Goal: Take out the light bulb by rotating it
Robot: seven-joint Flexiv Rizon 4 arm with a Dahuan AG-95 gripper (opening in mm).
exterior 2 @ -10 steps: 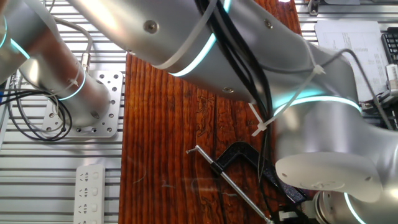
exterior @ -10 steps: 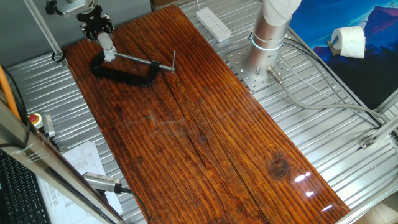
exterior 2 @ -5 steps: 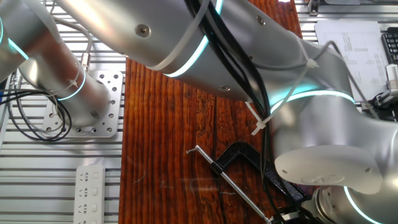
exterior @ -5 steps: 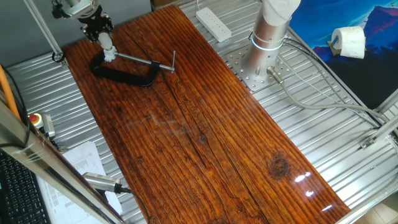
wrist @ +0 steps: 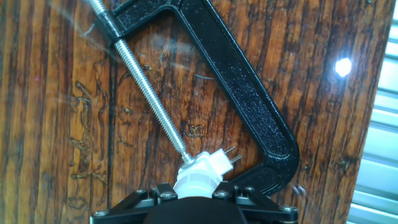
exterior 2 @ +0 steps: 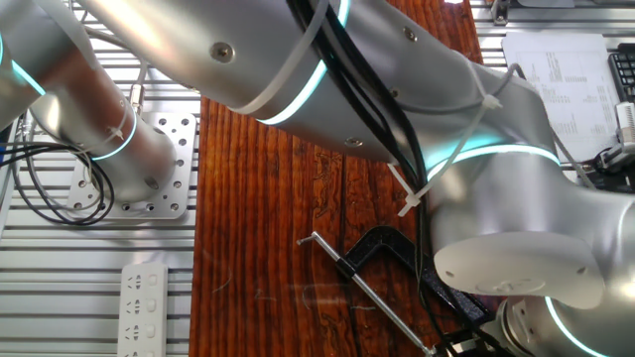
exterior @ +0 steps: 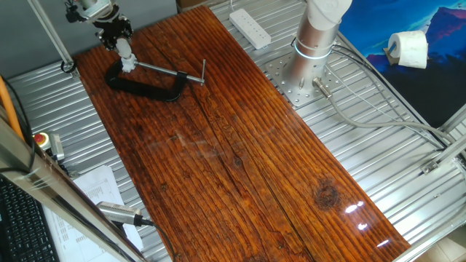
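The black C-clamp (exterior: 145, 84) lies at the far left end of the wooden table and shows large in the hand view (wrist: 249, 106). A white socket piece with two metal pins (wrist: 211, 163) sits at the tip of the clamp's steel screw bar (wrist: 146, 87). The white light bulb (wrist: 194, 182) stands up out of the socket, and only its lower white part shows. My gripper (wrist: 196, 191) is shut on the bulb from above. In one fixed view the gripper (exterior: 121, 44) hangs over the clamp's left end with the bulb (exterior: 127, 57) below it.
A white power strip (exterior: 250, 27) lies beyond the table's far edge, next to the arm's base (exterior: 314, 44). The arm's links fill the other fixed view above the clamp (exterior 2: 382, 248). A paper roll (exterior: 408, 48) stands at the right, and papers (exterior: 98, 185) at the left.
The hand has turned a little about its own axis while staying over the clamp's end. The arm links have shifted slightly. The clamp has not moved.
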